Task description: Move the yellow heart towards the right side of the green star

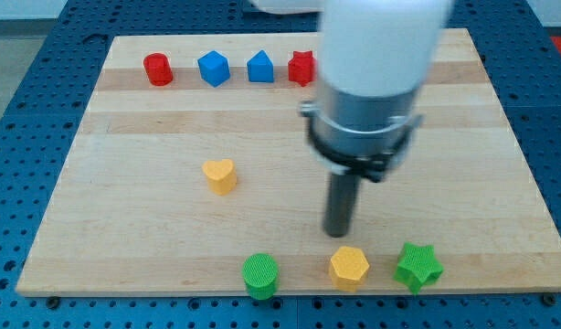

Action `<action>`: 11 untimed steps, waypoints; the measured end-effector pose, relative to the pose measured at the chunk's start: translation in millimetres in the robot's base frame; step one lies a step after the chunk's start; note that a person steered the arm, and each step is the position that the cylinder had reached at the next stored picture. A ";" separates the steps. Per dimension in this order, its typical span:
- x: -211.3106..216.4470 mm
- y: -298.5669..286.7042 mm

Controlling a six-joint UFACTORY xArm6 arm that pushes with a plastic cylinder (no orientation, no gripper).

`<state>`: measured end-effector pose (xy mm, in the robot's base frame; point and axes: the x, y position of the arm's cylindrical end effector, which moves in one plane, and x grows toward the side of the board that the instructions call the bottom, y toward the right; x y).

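Yellow heart (219,175): light, rigid, slides easily; push from its 9 o'clock lobe. Green star (418,267) at 4 o'clock. My tip (338,232): bare rod, touching nothing

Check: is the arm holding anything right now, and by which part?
Nothing is held. My tip is bare, touching no block. It stands just above the yellow hexagon, well to the right of the yellow heart. The green star sits untouched.

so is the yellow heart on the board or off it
On it. The yellow heart sits on the wooden board, well inside its edges, apart from every other block and to the view's left of my tip.
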<state>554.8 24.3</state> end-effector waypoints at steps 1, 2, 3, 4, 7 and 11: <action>-1.5 -71.2; -43.8 -113.4; -67.4 -151.6; -72.4 -172.8; -101.6 -103.1; -127.3 -34.7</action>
<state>427.5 -10.3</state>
